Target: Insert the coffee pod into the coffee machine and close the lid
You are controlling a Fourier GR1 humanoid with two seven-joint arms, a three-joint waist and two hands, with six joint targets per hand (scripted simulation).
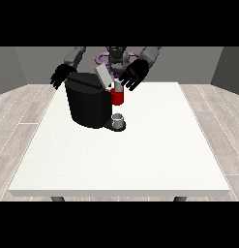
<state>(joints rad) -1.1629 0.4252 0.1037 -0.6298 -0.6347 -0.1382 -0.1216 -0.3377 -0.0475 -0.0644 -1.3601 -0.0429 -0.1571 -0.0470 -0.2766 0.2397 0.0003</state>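
Upper left of the frame: hand at the view's left [62, 75], fingers spread and holding nothing, just beside the black coffee machine [88, 104] on the white table [140, 155]. Right of it, lid [103, 76] tilted up, red brew head [118, 97] above a grey cup [118, 119]. Above that, hand at the view's right [135, 73], fingers splayed; grey coffee pod visible at the top of the red brew head.

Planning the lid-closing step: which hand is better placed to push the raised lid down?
The robot's left hand, at the view's right: it hovers open right beside the raised lid. The other hand sits behind the coffee machine.
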